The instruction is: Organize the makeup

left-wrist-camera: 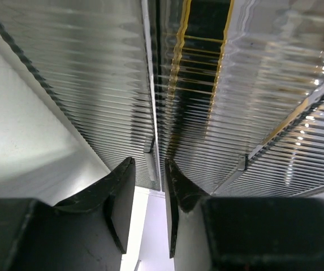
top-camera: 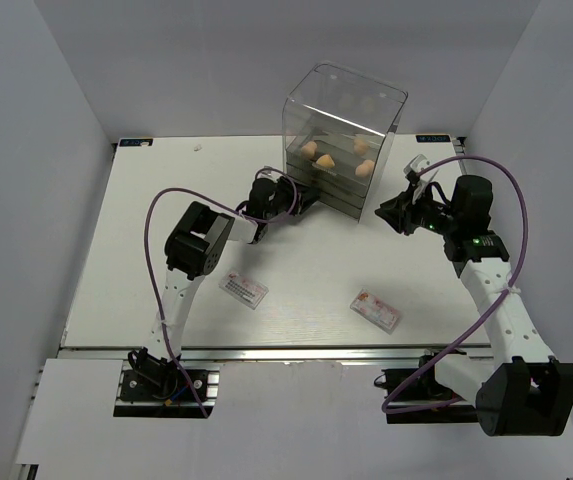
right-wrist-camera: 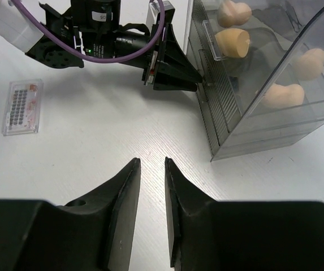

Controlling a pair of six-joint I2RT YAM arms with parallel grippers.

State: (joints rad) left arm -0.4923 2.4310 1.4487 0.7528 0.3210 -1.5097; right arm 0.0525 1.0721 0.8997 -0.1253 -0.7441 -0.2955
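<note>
Left tool (left-wrist-camera: 149, 165), narrowly parted and empty, sits at the box (top-camera: 344, 140); right tool (right-wrist-camera: 152, 162) likewise, above the surface (right-wrist-camera: 94, 130). Packets (top-camera: 243, 290), lower centre, look light, stiff, slick; pinch long edges.

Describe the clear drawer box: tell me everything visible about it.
The clear drawer box stands upright at the table's far middle. It looks like transparent plastic: smooth tall walls, stacked drawers with ribbed fronts and small handle tabs. Four peach sponges lie inside its upper part. The left end effector is at a drawer front, straddling a tab, apparently not clamped.
</note>
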